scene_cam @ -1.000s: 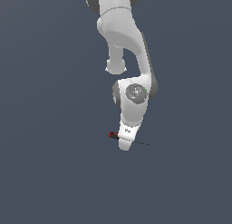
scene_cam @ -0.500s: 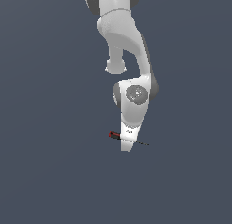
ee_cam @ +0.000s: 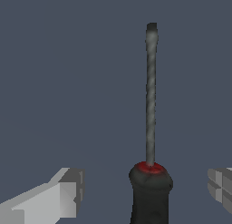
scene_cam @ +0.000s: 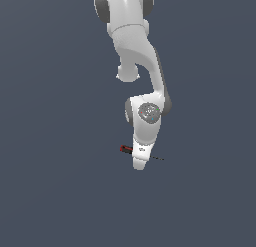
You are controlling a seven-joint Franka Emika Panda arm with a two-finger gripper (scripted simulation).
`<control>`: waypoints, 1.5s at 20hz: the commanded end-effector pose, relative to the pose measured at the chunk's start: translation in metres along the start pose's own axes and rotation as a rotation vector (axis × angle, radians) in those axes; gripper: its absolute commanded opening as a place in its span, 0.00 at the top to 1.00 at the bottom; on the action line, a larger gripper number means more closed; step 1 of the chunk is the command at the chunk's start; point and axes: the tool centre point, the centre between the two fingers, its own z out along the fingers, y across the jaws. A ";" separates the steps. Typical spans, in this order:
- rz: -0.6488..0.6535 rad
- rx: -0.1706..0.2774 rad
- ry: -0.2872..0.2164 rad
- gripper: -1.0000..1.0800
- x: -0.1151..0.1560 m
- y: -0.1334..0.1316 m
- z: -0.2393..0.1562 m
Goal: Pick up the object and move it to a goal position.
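Observation:
The screwdriver lies flat on the grey floor, its red-and-black handle toward the exterior view's left and its thin dark shaft toward the right. The white arm's hand stands right over it and hides its middle. In the wrist view the black handle with its red collar sits between my two fingers. The shaft runs away from it. My gripper is open, with one grey finger on one side of the handle and the other finger on the other. Neither touches it. In the exterior view the gripper is low at the screwdriver.
Plain dark grey floor all round in both views. The white arm rises from the hand toward the top of the exterior view. No other objects show.
The hand has come down a little over the screwdriver. The screwdriver has not moved.

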 end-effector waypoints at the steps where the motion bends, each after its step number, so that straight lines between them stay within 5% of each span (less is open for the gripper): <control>1: -0.001 -0.001 0.000 0.04 0.000 0.000 0.009; 5: -0.001 -0.001 0.000 0.04 0.000 0.001 0.013; 6: -0.001 -0.001 0.000 1.00 0.000 0.001 0.013; 20: -0.001 -0.001 0.000 1.00 0.002 0.000 0.009; 30: -0.001 -0.001 -0.001 1.00 0.018 -0.018 -0.037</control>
